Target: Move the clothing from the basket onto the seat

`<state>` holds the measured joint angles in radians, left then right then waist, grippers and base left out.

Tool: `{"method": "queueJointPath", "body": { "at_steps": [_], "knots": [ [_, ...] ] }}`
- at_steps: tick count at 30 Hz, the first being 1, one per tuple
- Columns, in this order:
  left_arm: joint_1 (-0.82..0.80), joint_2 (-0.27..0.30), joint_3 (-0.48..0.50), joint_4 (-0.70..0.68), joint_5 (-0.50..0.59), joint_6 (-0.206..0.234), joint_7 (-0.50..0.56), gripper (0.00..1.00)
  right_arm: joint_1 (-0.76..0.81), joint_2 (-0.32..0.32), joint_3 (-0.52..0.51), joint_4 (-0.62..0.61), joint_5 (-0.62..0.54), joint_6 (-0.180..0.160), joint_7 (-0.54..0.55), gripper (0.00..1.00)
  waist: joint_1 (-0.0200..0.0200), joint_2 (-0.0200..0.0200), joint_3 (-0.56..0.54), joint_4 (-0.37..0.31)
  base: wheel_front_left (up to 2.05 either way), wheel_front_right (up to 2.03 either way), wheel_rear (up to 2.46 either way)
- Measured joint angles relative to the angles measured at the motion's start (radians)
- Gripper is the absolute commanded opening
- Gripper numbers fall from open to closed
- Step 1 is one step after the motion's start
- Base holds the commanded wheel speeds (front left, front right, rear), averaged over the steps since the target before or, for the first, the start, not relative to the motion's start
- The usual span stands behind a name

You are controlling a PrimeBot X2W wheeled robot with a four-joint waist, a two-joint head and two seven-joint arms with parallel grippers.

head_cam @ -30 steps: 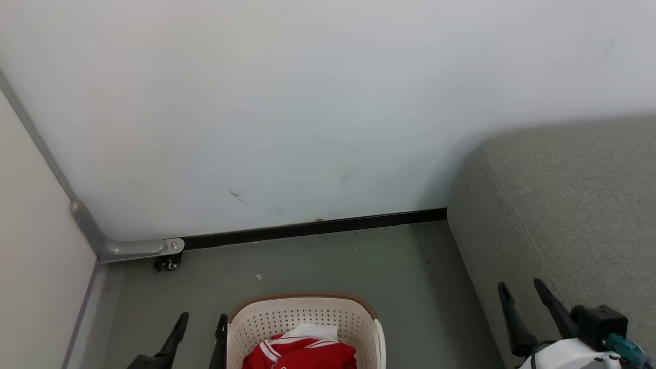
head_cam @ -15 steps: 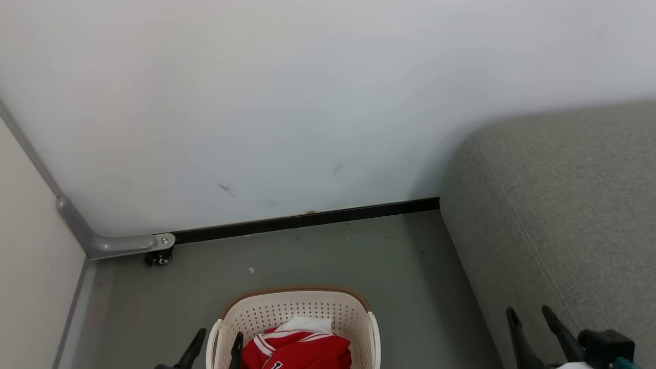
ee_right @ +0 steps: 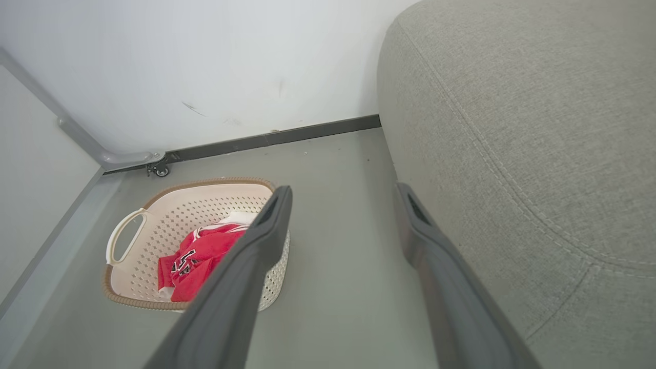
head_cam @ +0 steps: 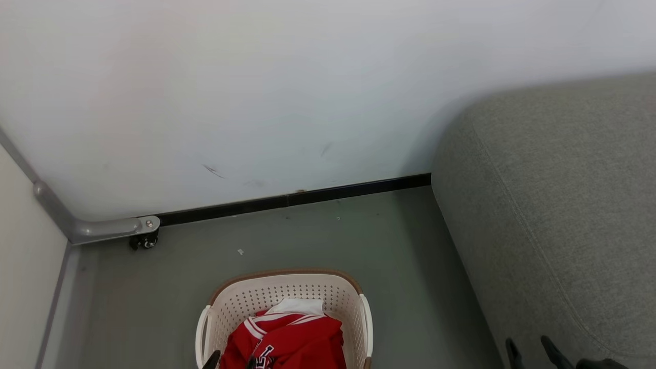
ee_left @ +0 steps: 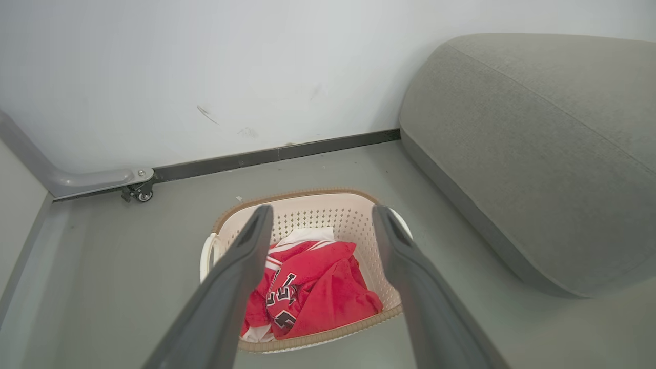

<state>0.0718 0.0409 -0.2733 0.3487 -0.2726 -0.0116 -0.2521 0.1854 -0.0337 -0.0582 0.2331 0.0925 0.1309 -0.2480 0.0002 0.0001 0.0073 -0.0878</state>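
Clothing (head_cam: 287, 341) in basket (head_cam: 287, 288) beside grey seat (head_cam: 553, 205)

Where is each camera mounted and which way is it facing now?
Head view: on the head, facing forward and down at basket, red clothing, wall, grey seat; left gripper and right gripper tips at bottom edge.
Left wrist view: on that wrist, aimed down between open fingers into the basket.
Right wrist view: on that wrist, aimed between open fingers at floor between basket and seat.
Shared: all three show basket, clothing, seat.

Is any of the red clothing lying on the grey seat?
No, the clothing lies inside the basket, apart from the seat.
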Motion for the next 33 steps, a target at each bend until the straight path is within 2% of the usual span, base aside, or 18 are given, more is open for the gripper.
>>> {"method": "queueJointPath", "body": {
  "at_steps": [15, 33],
  "knots": [
    [-0.148, 0.005, -0.033, 0.146, 0.072, -0.011, 0.000, 1.00, 0.017, 0.001, 0.029, -0.110, -0.030, 0.000, 0.000, 1.00, 0.0000, 0.0000, 0.121, -0.036, 0.00, 0.00, 0.00],
    [-0.443, 0.072, -0.106, 0.356, 0.183, -0.062, 0.032, 1.00, 0.007, 0.001, 0.043, -0.269, 0.030, 0.000, 0.000, 1.00, 0.0000, 0.0000, 0.335, -0.103, 0.00, 0.00, 0.00]
  ]
}}
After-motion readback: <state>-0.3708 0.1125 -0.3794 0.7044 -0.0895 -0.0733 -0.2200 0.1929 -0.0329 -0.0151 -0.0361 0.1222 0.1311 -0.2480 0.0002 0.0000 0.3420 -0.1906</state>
